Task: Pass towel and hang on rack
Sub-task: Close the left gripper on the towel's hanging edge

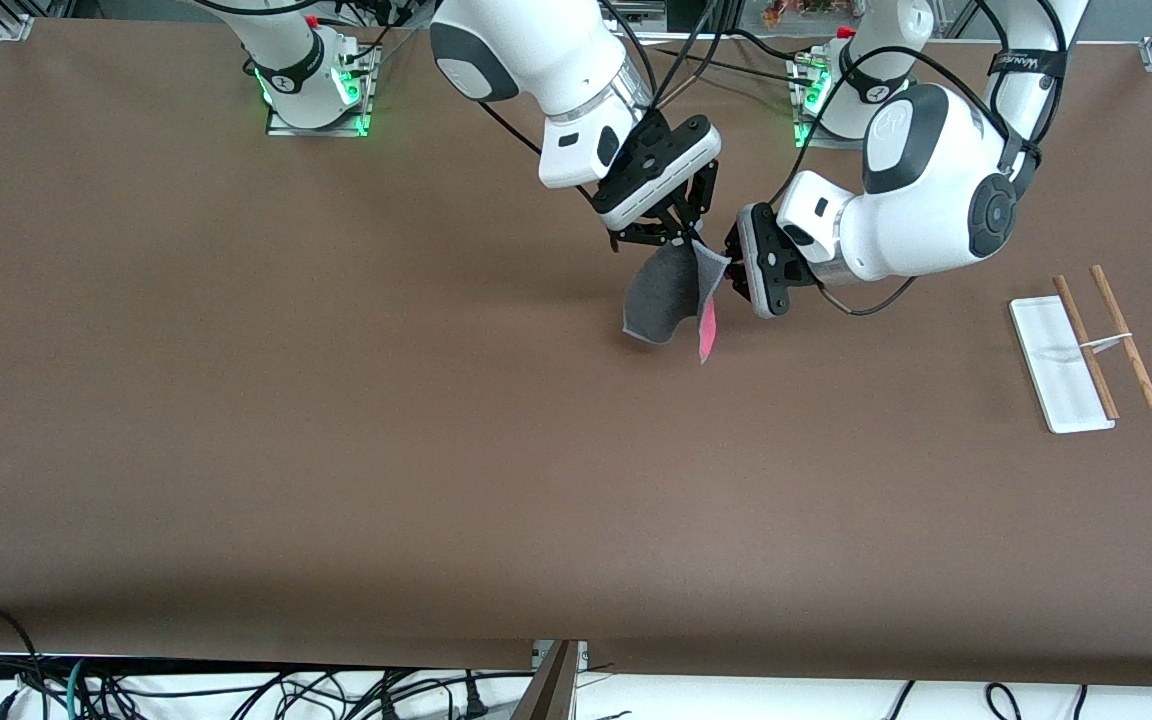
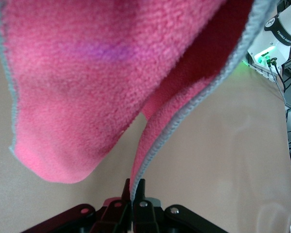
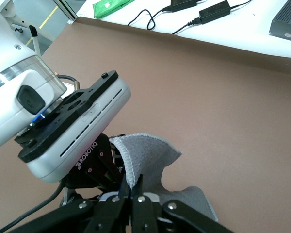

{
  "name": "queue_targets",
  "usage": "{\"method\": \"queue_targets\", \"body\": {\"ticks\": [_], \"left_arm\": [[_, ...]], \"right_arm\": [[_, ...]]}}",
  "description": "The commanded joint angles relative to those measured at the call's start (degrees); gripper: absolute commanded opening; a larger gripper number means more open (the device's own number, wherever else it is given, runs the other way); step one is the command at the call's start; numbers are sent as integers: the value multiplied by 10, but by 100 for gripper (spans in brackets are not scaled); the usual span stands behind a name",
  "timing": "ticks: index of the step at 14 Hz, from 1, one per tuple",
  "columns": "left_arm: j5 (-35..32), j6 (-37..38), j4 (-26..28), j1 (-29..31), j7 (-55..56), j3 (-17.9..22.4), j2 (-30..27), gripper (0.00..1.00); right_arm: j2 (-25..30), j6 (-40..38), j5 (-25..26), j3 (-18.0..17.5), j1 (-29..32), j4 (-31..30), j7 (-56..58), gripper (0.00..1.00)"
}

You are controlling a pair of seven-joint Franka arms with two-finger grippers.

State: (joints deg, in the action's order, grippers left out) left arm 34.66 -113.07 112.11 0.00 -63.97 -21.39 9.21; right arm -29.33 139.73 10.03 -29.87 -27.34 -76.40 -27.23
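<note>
The towel (image 1: 661, 295) hangs in the air over the middle of the table, dark grey with a pink-red side (image 1: 707, 335). My right gripper (image 1: 688, 240) is shut on its upper edge. My left gripper (image 1: 733, 272) is shut on the same edge right beside it. The left wrist view shows the towel's pink side (image 2: 87, 73) with the left gripper (image 2: 134, 187) closed on the grey border. The right wrist view shows the grey side (image 3: 150, 155) with the right gripper (image 3: 131, 187) closed on the border. The rack (image 1: 1086, 345) stands toward the left arm's end of the table.
The rack has a white flat base (image 1: 1051, 375) and two wooden rods (image 1: 1126, 335). The brown table (image 1: 336, 400) is bare elsewhere. Cables hang under its edge nearest the front camera (image 1: 236, 690).
</note>
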Motion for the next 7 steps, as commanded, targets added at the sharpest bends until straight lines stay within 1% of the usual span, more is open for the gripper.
{"method": "queue_targets", "body": {"ticks": [1, 5, 6, 7], "left_arm": [[6, 0, -10, 3, -18, 0, -8, 0], [8, 0, -13, 16, -27, 6, -7, 0], [9, 0, -13, 20, -27, 6, -8, 0], [11, 0, -13, 25, -27, 6, -7, 0]], "right_arm": [[-3, 5, 4, -4, 0, 6, 2, 0], [-1, 3, 3, -4, 0, 6, 2, 0], [0, 2, 3, -4, 0, 6, 2, 17], [0, 2, 4, -4, 1, 6, 3, 55]]}}
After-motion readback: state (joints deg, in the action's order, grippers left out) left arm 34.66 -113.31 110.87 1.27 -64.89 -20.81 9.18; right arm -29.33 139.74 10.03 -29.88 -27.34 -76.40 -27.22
